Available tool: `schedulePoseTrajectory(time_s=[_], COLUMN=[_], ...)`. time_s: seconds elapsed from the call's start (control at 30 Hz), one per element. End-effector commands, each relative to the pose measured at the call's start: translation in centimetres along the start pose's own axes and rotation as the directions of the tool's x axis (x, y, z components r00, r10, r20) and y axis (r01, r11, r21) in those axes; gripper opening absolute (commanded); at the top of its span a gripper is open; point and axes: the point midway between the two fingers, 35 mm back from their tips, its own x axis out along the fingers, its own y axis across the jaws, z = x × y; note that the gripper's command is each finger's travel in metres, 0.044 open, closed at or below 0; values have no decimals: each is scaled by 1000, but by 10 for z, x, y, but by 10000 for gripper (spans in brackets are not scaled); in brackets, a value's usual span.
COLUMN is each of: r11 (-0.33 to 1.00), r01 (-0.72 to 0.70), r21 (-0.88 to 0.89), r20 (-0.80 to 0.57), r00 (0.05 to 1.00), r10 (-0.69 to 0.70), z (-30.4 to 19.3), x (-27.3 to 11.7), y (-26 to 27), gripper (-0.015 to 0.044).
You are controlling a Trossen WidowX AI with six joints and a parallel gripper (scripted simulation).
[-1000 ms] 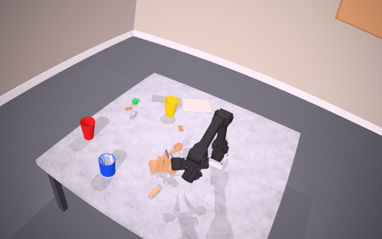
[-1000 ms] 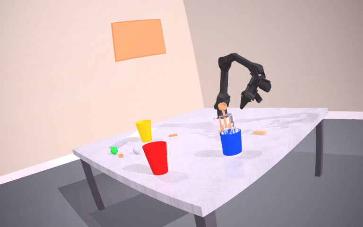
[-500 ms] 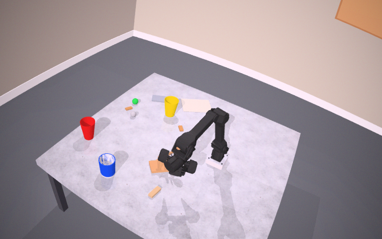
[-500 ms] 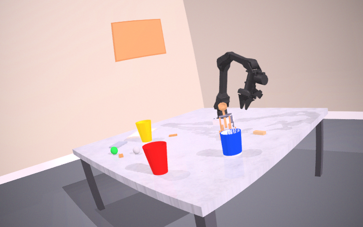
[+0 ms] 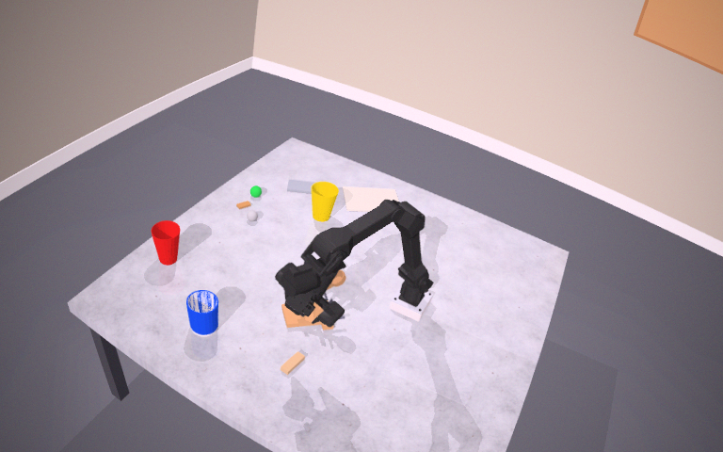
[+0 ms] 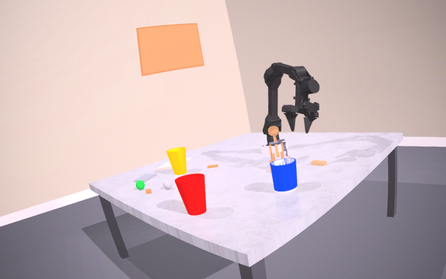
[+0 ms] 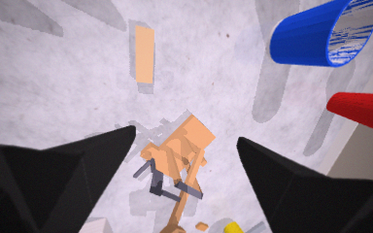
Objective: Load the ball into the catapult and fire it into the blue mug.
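The orange catapult stands on the table, partly hidden by the arm in the top view. Its throwing arm is raised, and its round cup looks empty. The blue mug stands upright, away from the catapult's base end. No ball shows in the visible part of its inside; its bottom is hidden. My gripper is open and empty, above the catapult, its fingers wide apart. No ball shows near the catapult.
A red cup and a yellow cup stand on the table. A green ball and a whitish ball lie toward one edge. An orange block lies beside the catapult.
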Motion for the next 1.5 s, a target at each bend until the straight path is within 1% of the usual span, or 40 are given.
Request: schedulePoseTrajectory(time_s=[0.0, 0.2, 0.43, 0.8, 0.93, 1.47], r11=[991, 953, 875, 709, 656, 651], r01=[-15, -50, -109, -233, -274, -274], r21=[131, 300, 472, 666, 703, 708], r20=[78, 181, 299, 462, 503, 503], r00=[997, 983, 953, 874, 844, 843], r10=[4, -6, -43, -147, -187, -192], z=[13, 27, 37, 41, 38, 46], x=[-7, -15, -29, -57, -67, -64], y=[-24, -59, -104, -181, -204, -215], gripper=[440, 440, 440, 440, 440, 440])
